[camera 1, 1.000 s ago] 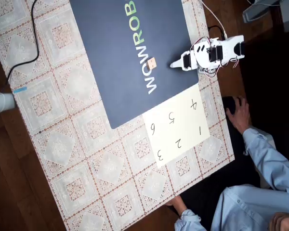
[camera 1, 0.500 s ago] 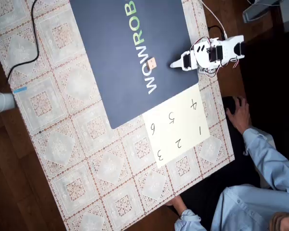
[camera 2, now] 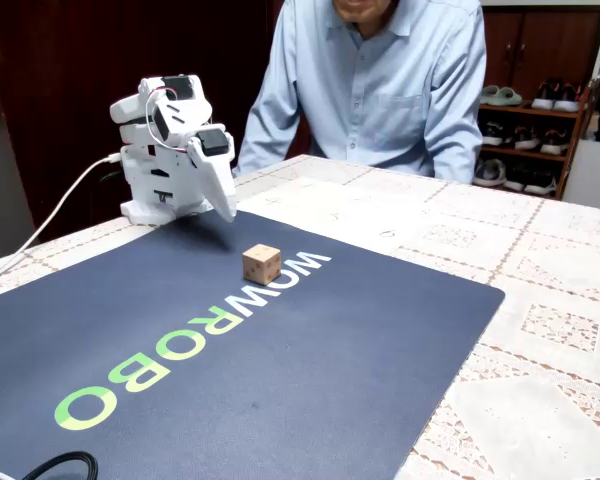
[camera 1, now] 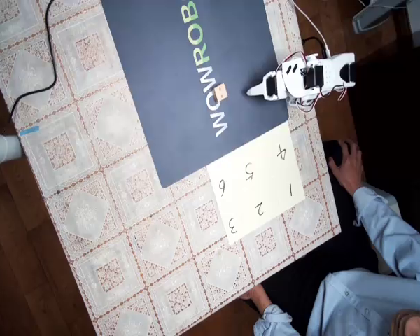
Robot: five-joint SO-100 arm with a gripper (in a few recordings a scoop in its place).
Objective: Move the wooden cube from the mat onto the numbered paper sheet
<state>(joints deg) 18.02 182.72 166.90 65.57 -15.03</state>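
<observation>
Tan wood is what you are after: the wooden cube (camera 1: 221, 90) (camera 2: 261, 264) sits on the mat (camera 1: 175, 98) (camera 2: 230, 350), touching the white "O" of the lettering, with nothing holding it. In the overhead view your gripper (camera 1: 255, 92) (camera 2: 224, 209) hangs over the mat's edge at about 3 o'clock from the cube, near but apart from it, its fingers drawn to one narrow point with no gap visible between them. The numbered paper sheet (camera 1: 255, 180) lies at roughly 5 o'clock from the cube, just past the mat's corner on the lace tablecloth (camera 1: 77, 161), and a person's hand (camera 1: 345, 164) rests beside the table's edge.
</observation>
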